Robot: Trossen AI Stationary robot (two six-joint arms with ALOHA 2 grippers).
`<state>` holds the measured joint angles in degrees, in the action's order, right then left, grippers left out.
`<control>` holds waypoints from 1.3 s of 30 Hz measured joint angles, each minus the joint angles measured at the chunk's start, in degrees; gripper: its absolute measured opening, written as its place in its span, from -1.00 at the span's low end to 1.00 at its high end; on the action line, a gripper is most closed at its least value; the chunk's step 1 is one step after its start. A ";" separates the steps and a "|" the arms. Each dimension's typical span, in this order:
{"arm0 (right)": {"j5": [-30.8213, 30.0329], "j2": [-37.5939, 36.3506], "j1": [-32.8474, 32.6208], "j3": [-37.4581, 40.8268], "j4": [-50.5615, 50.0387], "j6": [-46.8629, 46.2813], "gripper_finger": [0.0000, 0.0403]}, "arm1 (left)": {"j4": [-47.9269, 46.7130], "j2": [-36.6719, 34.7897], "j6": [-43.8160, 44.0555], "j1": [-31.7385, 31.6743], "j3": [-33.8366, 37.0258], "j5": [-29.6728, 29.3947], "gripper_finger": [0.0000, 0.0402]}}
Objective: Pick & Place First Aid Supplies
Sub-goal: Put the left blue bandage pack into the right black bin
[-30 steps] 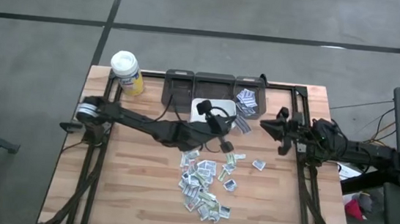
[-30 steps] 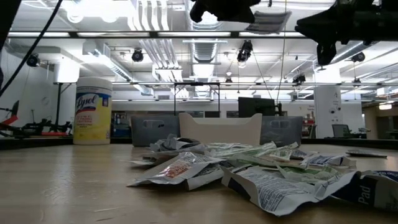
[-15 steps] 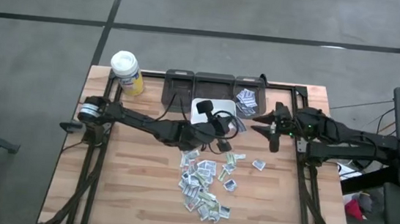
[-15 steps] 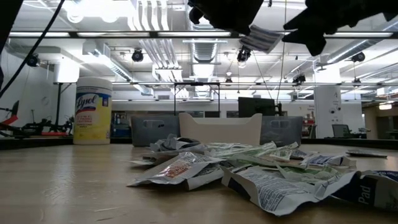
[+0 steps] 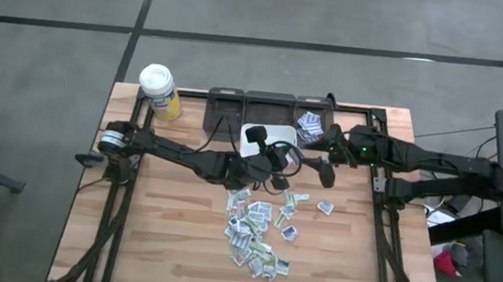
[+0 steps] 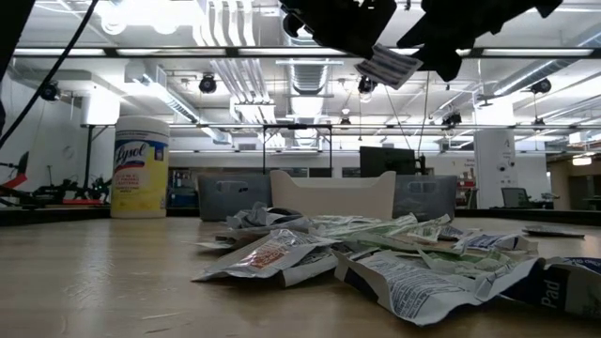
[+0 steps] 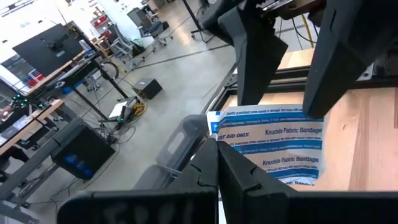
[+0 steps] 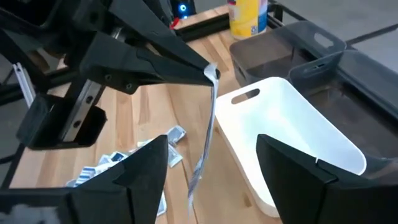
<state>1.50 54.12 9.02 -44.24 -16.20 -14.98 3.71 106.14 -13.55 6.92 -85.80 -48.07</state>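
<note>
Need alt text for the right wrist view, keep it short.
The left gripper holds a flat bandage packet edge-on, hanging between the right gripper's open jaws. Beyond sit a white bin, loose packets on the wooden table, and a yellow bottle.

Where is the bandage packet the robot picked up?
The bandage packet hangs in the air, pinched in the left hand beside the white bin. The open right hand waits around it.

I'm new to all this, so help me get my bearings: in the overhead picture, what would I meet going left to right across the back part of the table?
Yellow bottle with white lid → dark bins → white bin → left gripper holding a bandage packet → right gripper, fingers open around that packet.
</note>
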 joint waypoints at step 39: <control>-6.64 4.90 4.10 -0.62 -2.46 -2.18 -0.96 | -0.21 -1.72 -9.86 -0.01 -0.29 -10.97 -0.59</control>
<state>-5.14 59.02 13.12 -44.86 -18.65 -17.16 3.50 104.42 -23.41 6.91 -86.09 -59.04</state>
